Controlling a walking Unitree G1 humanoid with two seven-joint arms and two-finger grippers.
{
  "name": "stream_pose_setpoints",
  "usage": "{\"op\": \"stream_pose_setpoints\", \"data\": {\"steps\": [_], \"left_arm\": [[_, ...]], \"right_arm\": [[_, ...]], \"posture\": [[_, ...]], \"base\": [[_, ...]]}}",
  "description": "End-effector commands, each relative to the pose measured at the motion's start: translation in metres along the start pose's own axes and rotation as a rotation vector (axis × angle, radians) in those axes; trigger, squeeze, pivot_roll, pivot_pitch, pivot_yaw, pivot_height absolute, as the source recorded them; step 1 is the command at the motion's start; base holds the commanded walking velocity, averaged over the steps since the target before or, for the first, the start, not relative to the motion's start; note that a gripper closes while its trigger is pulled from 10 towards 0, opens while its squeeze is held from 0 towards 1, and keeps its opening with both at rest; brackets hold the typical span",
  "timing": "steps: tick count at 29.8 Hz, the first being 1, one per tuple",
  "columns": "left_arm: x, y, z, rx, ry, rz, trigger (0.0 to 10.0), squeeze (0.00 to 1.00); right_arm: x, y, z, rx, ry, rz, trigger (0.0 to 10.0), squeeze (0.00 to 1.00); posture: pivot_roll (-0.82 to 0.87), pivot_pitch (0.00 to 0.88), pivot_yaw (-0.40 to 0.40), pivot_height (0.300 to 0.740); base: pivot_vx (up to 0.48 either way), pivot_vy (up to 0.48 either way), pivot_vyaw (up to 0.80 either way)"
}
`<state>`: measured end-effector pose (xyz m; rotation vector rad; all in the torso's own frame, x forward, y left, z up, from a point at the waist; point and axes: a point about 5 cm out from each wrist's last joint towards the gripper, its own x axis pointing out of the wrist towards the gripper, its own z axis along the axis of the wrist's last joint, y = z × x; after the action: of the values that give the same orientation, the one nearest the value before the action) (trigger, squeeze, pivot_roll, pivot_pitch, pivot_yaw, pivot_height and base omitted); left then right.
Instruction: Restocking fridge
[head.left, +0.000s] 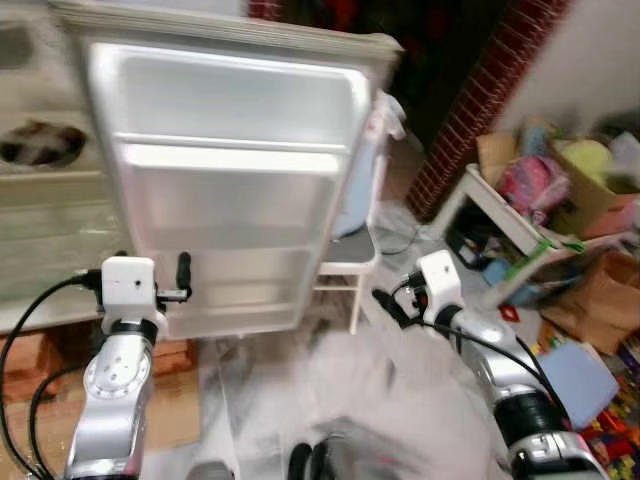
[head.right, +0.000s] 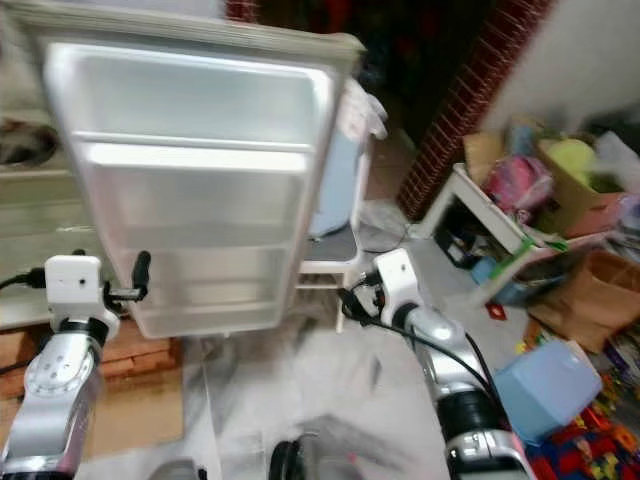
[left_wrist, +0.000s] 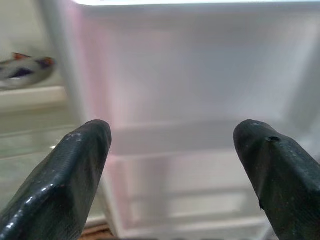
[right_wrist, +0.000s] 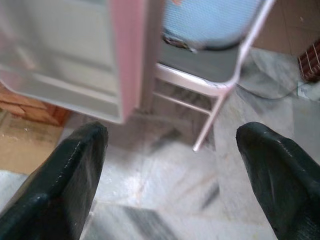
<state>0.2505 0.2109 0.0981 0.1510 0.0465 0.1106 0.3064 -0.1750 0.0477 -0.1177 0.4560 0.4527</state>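
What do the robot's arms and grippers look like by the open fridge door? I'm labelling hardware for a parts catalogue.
Both arms are silver metal with round ribbed joints. Each wrist carries a white boxy housing, and black cables loop from it along the arm. The left gripper and the right gripper each have two long, glossy black fingers with blunt, rounded tips. One left finger has a small hole near its tip.
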Motion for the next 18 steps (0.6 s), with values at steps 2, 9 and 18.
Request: {"op": "stream_pose_setpoints", "data": {"steps": [2,9,18], "left_arm": [[-0.001,-0.007,-0.002,-0.013,0.011,-0.02,10.0,0.0],[-0.001,-0.006,-0.002,-0.004,0.023,0.022,10.0,0.0],[-0.004,0.005,-0.001,-0.022,0.038,0.137,10.0,0.0]], "right_arm": [[-0.002,-0.02,0.01,0.009,-0.03,-0.088,10.0,0.0],[0.01,-0.021,0.044,0.066,-0.178,-0.163,10.0,0.0],[0.018,0.003,0.057,0.105,-0.29,-0.117,10.0,0.0]], "posture": [[0.11,0.082,-0.106,0.74],[0.12,0.086,-0.108,0.74],[0.13,0.117,-0.117,0.74]], "base": [[0.261,-0.281,0.0],[0.26,-0.035,0.0],[0.0,0.0,0.66]]}}
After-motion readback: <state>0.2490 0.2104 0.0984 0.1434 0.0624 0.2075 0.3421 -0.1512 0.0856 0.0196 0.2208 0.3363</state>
